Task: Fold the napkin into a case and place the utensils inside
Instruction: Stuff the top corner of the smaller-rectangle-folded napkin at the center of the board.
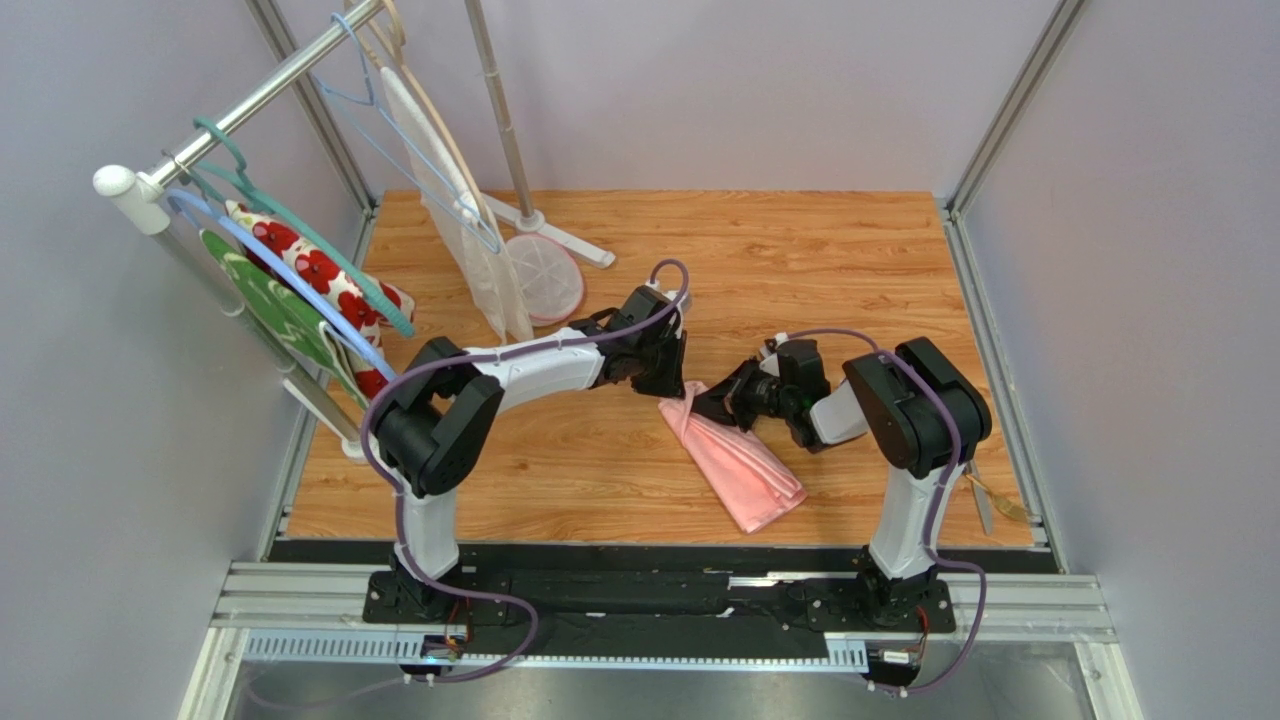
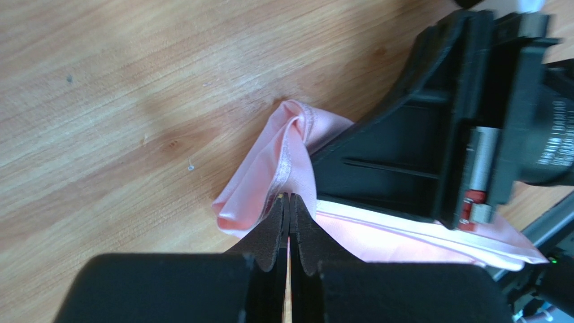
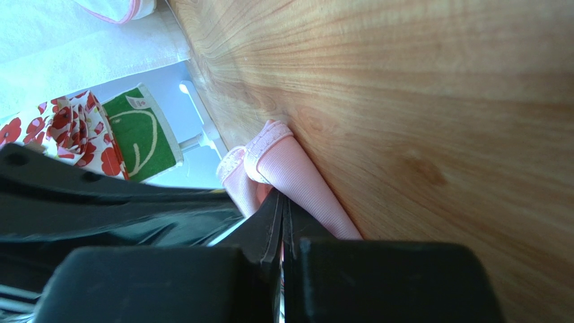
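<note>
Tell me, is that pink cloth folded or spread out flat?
Folded: the napkin lies as a narrow layered strip, hems doubled at one end.

napkin on table, between left hand, right hand

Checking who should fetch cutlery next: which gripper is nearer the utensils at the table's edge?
Right. The right gripper, pinching the napkin, is on the side of the utensils; the left gripper pinches that same end, farther off.
</note>
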